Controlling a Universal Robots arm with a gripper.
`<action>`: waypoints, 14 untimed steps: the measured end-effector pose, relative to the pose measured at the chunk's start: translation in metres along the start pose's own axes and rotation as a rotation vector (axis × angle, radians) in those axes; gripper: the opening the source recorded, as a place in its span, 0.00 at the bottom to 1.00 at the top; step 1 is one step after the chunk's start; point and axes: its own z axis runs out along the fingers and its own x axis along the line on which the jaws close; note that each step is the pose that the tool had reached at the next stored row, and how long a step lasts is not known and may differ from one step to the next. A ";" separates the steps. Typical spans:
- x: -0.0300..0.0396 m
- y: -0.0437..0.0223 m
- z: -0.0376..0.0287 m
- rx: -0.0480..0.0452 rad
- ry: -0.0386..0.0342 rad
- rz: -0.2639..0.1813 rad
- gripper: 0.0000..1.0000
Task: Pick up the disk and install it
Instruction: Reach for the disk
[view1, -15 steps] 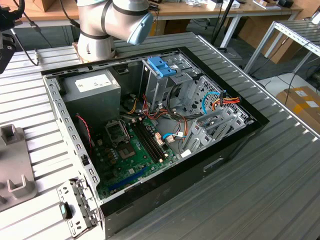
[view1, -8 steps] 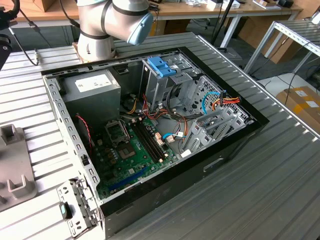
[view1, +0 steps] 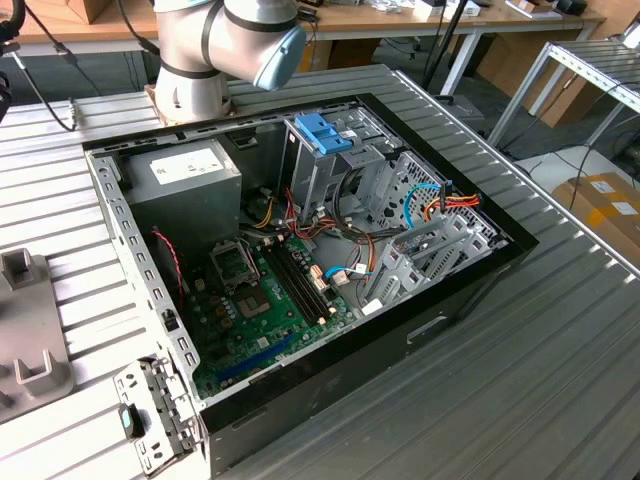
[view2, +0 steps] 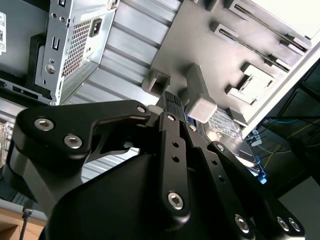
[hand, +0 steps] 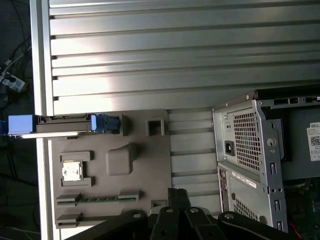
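End effector (hand: 178, 199), clenched on nothing, hangs over the grey tray (hand: 142, 172) on the table (hand: 150, 50); the disk (hand: 60, 125) stands on edge in the tray's border slot, well apart. Descending clenched would likely strike its thin edge and tip it out.

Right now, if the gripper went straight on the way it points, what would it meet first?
Probably the gripper meets the grey fixture tray near its edge, not the disk; depth is unclear.

I see arm (view1: 240, 40) cut off at edge | tray (view1: 30, 330) cut off too | gripper (view2: 172, 102) hides most of disk (view2: 225, 125)
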 end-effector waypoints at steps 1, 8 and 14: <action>0.0009 -0.0001 0.0000 0.0000 0.0000 0.000 0.10; 0.0079 -0.0006 -0.0002 0.0000 0.0000 0.000 0.10; 0.0143 -0.0011 -0.0004 -0.0001 -0.0001 0.000 0.10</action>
